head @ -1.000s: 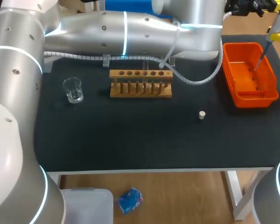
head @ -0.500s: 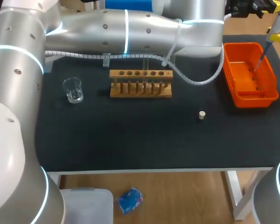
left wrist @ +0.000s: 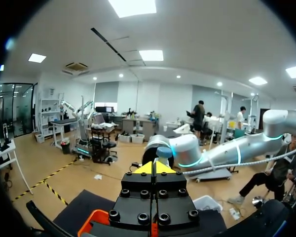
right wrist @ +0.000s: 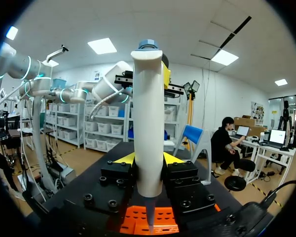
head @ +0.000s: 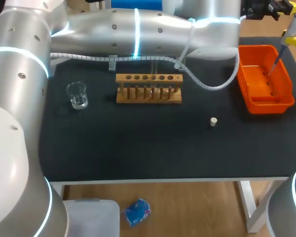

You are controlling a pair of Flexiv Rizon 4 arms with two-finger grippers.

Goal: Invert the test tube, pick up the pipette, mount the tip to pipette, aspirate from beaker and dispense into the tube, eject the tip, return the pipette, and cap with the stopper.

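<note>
Pipette hangs over the far right corner of the tabletop, upright with a slight tilt. My right gripper is clamped on its white body from both sides. Its thin tip points down into the orange basket, which sits against the right edge. I can't tell whether the tip touches the basket floor.

My left arm stretches along the far edge from the left side to that same corner. My left gripper sits just beside the pipette's top, its yellow tips pressed together with nothing between them. That arm's white cable droops low by the right end of the wooden rack, so the far edge is crowded.

The widest open stretch runs along the near edge. The white stopper lies right of the middle, well apart from the rack. The beaker stands near the left edge, beside the rack's left end.
</note>
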